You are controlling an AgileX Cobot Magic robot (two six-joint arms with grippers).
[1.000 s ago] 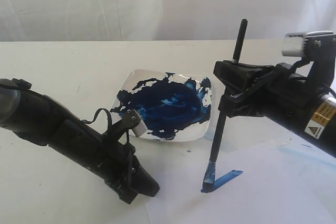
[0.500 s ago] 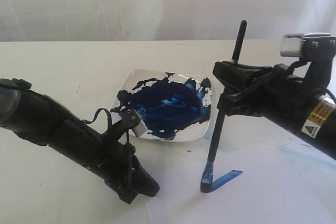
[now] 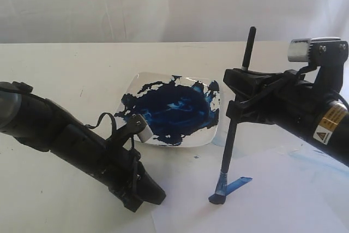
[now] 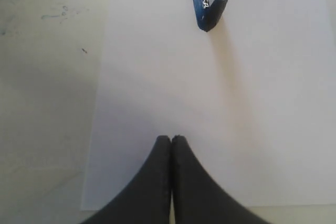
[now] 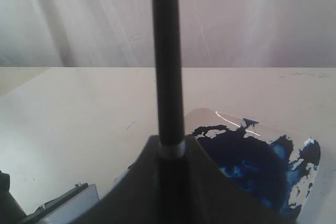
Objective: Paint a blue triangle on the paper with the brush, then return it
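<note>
Brush (image 3: 228, 145) stands pinched in right gripper (image 3: 236, 105), tip (all blue) on paper (image 3: 283, 203); left gripper (image 4: 171, 142) fingers press together.

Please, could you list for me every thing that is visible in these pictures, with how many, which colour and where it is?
plate: one, white, middle of the table, beyond the paper.
paint blotch: one, dark blue, covering most of the plate.
paper: one, white, near side, right of centre.
brush: one, black handle, blue-stained tip, nearly upright, tip down on the paper.
blue stroke: one, blue, short, on the paper, running from the brush tip.
pale blue smears: a few, faint, far right.
table: one, cream-white, under everything.
curtain: one, white, behind the table.
left gripper: one, black, shut, empty, over the paper's edge.
right gripper: one, black, shut on the brush handle.
</note>
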